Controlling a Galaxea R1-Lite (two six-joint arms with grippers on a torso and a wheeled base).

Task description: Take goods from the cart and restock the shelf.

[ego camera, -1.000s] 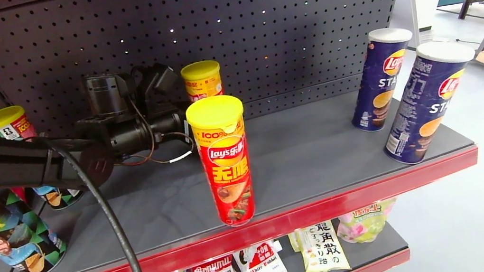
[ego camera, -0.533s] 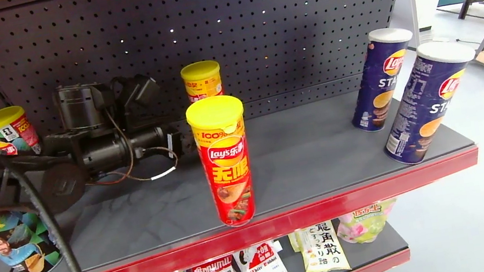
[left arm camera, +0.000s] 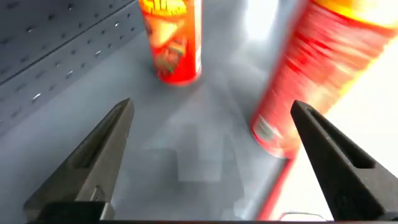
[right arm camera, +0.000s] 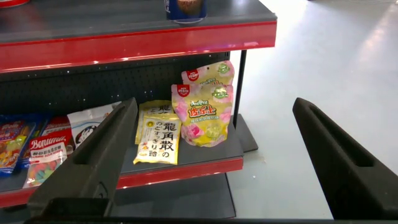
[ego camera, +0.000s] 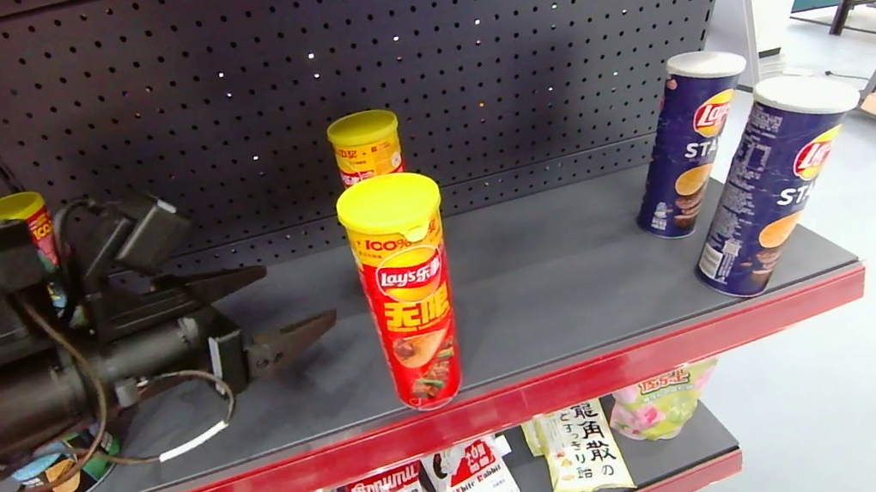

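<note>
the grey shelf with a red front edge is seen before a dark pegboard. a lower shelf is seen beneath it.

the left pincer is held over the left part of the shelf deck, pointing toward the red cans. its jaws are spread wide and nothing is held between them. a gap is left between it and the nearest can. from the left wrist the same pincer is seen spread, with both red cans beyond its tips.

the right pincer is also spread wide and empty, and is turned toward the lower shelf.

two blue cans are stood upright at the right end, the nearer one close to the front edge.

the front red can is stood upright near the red edge, long axis vertical, yellow lid up. the rear red can is stood upright behind it, by the pegboard.

a green patterned can is partly hidden behind the left arm.

on the lower shelf a yellow bag and a green and pink bag are laid side by side, overlapping.
</note>
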